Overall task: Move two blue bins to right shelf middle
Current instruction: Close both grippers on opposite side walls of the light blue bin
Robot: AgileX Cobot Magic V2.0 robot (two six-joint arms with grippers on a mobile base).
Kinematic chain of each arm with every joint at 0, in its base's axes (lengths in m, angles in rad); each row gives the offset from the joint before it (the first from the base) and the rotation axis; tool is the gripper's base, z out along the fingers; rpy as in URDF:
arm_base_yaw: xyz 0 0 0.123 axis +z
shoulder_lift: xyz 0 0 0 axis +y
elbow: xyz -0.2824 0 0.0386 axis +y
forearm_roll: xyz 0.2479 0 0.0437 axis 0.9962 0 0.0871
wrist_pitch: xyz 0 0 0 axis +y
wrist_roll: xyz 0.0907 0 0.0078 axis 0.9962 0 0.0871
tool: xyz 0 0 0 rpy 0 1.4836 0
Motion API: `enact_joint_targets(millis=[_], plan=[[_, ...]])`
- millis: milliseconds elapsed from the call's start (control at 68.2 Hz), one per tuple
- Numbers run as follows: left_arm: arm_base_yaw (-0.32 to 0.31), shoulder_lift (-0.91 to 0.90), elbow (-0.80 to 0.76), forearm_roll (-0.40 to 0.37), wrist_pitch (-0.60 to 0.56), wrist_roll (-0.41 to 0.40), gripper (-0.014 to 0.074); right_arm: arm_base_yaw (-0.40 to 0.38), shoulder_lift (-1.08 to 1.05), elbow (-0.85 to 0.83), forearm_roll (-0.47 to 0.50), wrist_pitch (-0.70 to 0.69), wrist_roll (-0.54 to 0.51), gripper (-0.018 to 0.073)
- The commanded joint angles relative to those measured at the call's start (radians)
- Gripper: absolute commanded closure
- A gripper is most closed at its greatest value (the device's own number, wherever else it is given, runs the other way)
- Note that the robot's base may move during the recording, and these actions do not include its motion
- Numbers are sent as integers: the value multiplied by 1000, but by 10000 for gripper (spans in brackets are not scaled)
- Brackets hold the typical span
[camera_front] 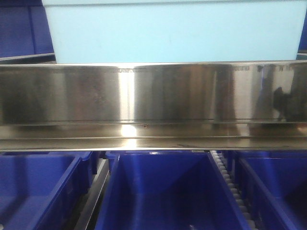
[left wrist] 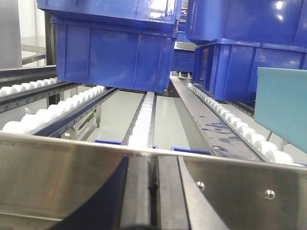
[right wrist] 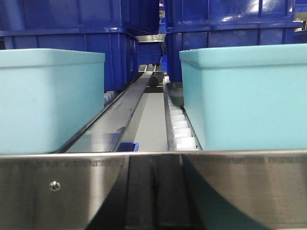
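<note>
In the right wrist view, two pale blue bins stand on the roller shelf behind a steel front lip (right wrist: 72,187), one on the left (right wrist: 48,100) and one on the right (right wrist: 249,96), with a gap between them. My right gripper (right wrist: 153,191) is shut and empty, low in front of the lip, facing that gap. My left gripper (left wrist: 154,187) is also shut and empty in front of the lip (left wrist: 62,177); the corner of a pale blue bin (left wrist: 283,103) shows at its right. The front view shows one pale blue bin (camera_front: 172,31) above the lip (camera_front: 153,96).
Dark royal-blue bins stand stacked at the back of the shelf (left wrist: 115,57) (right wrist: 72,28) and on the level below (camera_front: 163,191). White roller tracks (left wrist: 53,108) (right wrist: 182,132) and steel rails (left wrist: 211,124) run back along the shelf.
</note>
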State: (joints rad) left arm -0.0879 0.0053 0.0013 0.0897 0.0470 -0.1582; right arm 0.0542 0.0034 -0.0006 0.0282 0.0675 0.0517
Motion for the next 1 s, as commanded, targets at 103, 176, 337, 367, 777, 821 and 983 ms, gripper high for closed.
enact_joint_targets(millis=[103, 176, 337, 367, 777, 821, 983], plan=[[0, -5, -1, -4, -19, 1, 707, 2, -3, 1, -6, -15, -6, 721], [0, -5, -1, -4, -19, 1, 707, 2, -3, 1, -6, -15, -6, 721], [0, -5, -1, -4, -19, 1, 707, 2, -3, 1, -6, -15, -6, 721], [0, -5, -1, -4, -19, 1, 707, 2, -3, 1, -6, -15, -6, 721], [2, -5, -1, -4, -52, 1, 707, 2, -3, 1, -6, -17, -6, 721], [2, -5, -1, -4, -60, 1, 707, 2, -3, 1, -6, -19, -6, 721], [2, -5, -1, -4, -130, 1, 707, 2, -3, 1, -6, -98, -6, 721]])
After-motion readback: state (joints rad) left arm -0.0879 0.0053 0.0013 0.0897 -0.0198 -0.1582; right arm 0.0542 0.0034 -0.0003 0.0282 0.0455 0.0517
